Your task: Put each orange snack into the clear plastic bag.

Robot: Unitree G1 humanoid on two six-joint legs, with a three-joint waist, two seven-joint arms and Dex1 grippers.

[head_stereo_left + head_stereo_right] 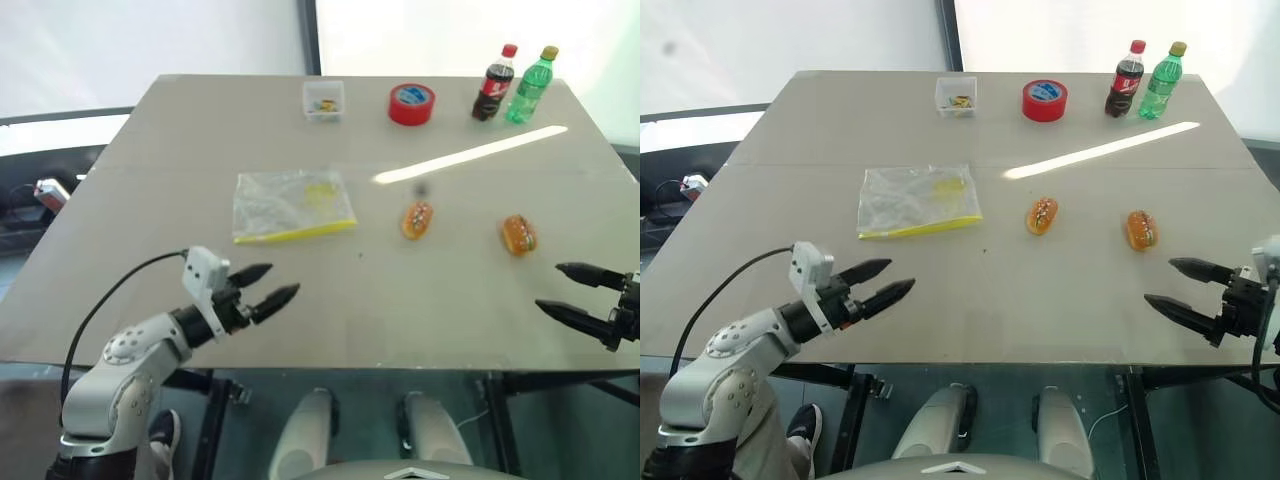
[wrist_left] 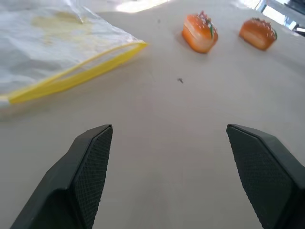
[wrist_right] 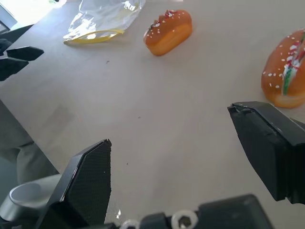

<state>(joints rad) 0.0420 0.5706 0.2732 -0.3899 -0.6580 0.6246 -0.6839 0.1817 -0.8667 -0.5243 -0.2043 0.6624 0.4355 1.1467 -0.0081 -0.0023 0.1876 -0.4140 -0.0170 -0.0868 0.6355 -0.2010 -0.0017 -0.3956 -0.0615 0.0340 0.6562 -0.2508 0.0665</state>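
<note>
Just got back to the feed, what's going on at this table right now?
Nothing is in hand. Both orange snacks lie on the table, outside the clear plastic bag, which lies flat to their left. The left gripper is open and empty, hanging over the near table edge short of the bag. The right gripper is open too, near the right-hand snack but not touching it. A red tape roll, two bottles and a small clear box stand along the far edge.

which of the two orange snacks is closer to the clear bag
The left orange snack, the one nearer the table's middle. It lies just right of the clear plastic bag, while the other orange snack sits farther right, close to the right gripper.
</note>
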